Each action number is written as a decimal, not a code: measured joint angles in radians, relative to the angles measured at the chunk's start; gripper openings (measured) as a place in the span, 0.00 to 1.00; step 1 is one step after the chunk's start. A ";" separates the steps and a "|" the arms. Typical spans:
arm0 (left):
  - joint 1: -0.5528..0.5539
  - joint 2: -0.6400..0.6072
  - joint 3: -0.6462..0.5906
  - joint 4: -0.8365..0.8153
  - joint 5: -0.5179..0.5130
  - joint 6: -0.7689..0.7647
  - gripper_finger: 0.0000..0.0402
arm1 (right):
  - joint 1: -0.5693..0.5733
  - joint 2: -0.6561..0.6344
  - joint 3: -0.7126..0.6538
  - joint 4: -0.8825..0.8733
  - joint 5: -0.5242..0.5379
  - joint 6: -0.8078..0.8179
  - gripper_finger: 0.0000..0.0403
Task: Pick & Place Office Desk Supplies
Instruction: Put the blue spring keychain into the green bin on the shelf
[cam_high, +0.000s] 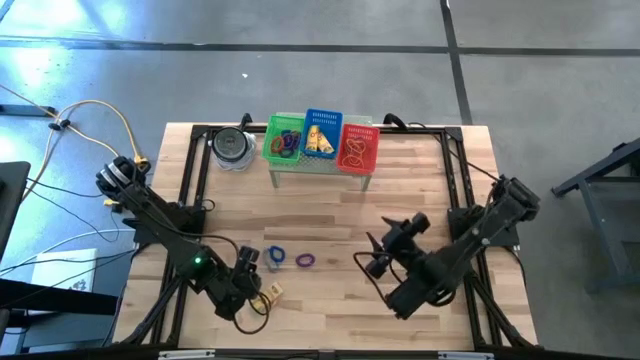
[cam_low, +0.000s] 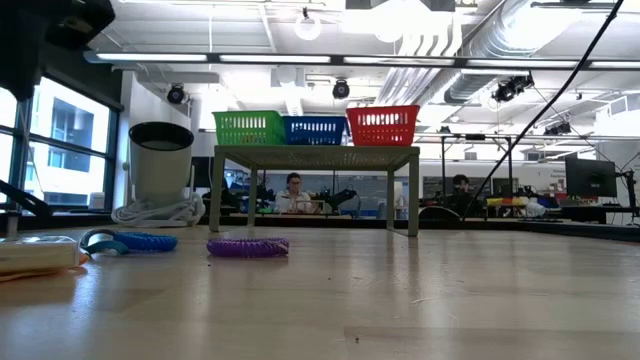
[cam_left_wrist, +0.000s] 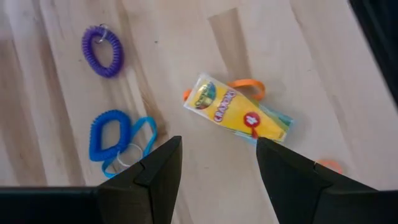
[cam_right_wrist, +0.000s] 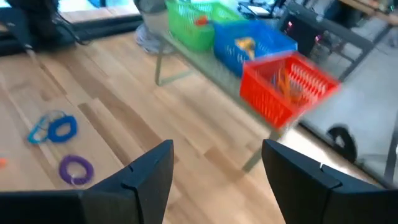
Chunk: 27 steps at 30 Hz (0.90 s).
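The yellow crayon pack (cam_left_wrist: 237, 116) lies below my left tool (cam_left_wrist: 217, 163), fingers spread, near the surface's front edge. My right tool (cam_right_wrist: 214, 165), also spread, holds nothing.

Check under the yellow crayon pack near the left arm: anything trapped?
An orange band pokes out from beneath the yellow crayon pack; how much of it lies hidden underneath cannot be seen.

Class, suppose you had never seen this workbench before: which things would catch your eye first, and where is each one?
First, the row of three mesh plastic baskets, green, blue and red, on a small raised shelf at the wooden table's far edge. Next, the bright yellow crayon packet lying near the table's front edge, just ahead of the left hand, which is open, with a blue coiled loop and a purple coiled loop beside it.
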 joint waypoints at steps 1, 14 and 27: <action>0.005 0.000 0.000 -0.003 -0.009 0.010 0.49 | 0.007 0.000 -0.047 0.035 0.000 0.032 0.58; 0.282 0.000 -0.161 0.167 0.039 0.209 0.49 | 0.027 0.001 -0.238 0.545 0.060 -0.257 0.58; 0.429 0.000 -0.329 0.450 0.179 0.372 0.49 | 0.002 0.001 -0.238 0.661 0.057 -0.397 0.58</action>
